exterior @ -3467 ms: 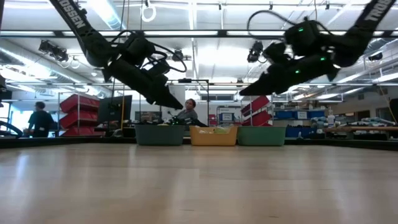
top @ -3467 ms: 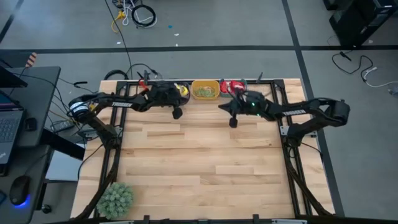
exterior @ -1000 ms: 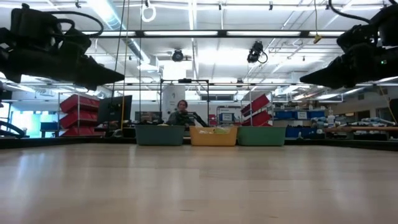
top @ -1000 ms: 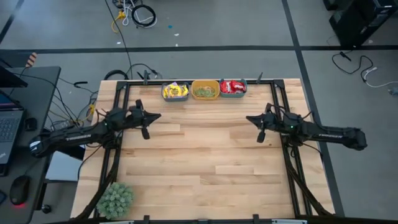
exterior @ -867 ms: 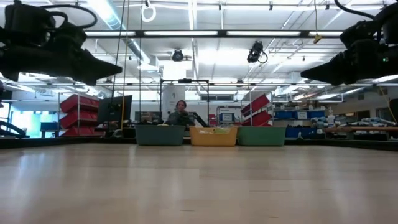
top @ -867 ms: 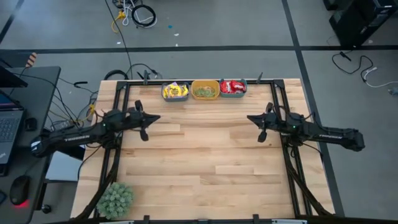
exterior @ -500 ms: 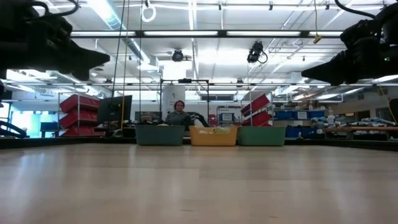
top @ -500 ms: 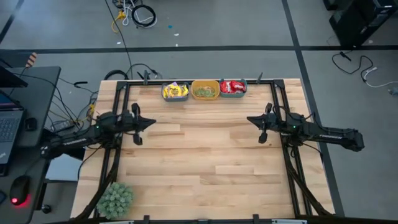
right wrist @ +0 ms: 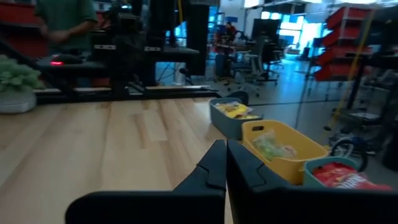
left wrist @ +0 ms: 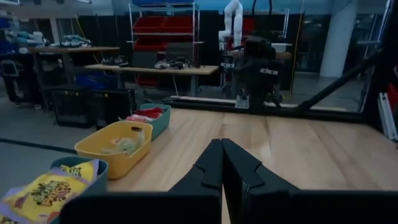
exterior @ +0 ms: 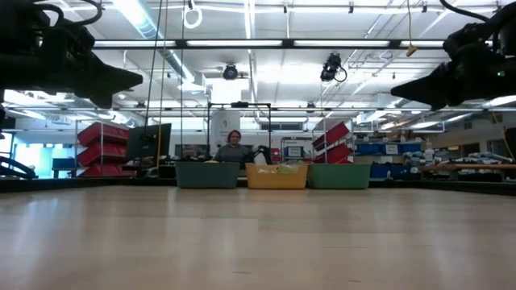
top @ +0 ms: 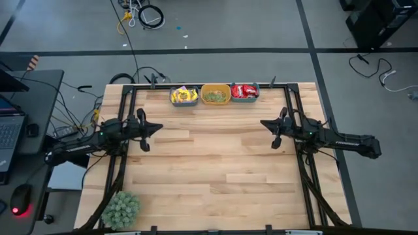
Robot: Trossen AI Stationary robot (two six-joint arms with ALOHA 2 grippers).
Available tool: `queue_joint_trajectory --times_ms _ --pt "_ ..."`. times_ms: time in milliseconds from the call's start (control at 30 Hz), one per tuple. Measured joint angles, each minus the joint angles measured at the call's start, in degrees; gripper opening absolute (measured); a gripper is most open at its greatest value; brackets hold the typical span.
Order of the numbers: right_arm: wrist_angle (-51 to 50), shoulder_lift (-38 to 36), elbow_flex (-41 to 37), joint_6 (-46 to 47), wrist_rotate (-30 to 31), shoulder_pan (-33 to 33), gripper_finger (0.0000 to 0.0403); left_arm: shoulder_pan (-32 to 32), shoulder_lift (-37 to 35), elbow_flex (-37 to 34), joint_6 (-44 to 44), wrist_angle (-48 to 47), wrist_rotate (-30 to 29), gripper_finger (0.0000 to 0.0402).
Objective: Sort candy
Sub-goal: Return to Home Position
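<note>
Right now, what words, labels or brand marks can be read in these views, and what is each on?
No text reads clearly.
Yellow candy packets: dark print, too blurred to read.
Red candy packets: print, blurred.
Left arm and right arm: pale lettering, too small.

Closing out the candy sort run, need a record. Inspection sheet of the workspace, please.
Surface: wooden table, no loose candy seen.
Job's things: yellow candy, green candy, red candy, one kind per bin, bins in a row at the far edge.
Clutter: fuzzy green plant at near left corner.
Grippers: left gripper and right gripper empty, fingers shut, above the table's left and right sides.
Cables: loose cables on floor behind far left corner.
Surroundings: laptop desk left of table; person beyond the bins.
</note>
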Motion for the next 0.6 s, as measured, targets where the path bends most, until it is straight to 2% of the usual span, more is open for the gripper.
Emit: queue_joint_trajectory --times_ms 200,600 --pt "0.5 0.4 0.0 -0.2 3.1 0.0 0.0000 0.0 0.3 0.0 -0.7 -2.5 0.1 0.0004" --pt "0.5 0.5 0.0 -0.2 2.8 0.1 0.0000 0.0 0.4 0.0 -0.7 -2.3 0.2 0.0004"
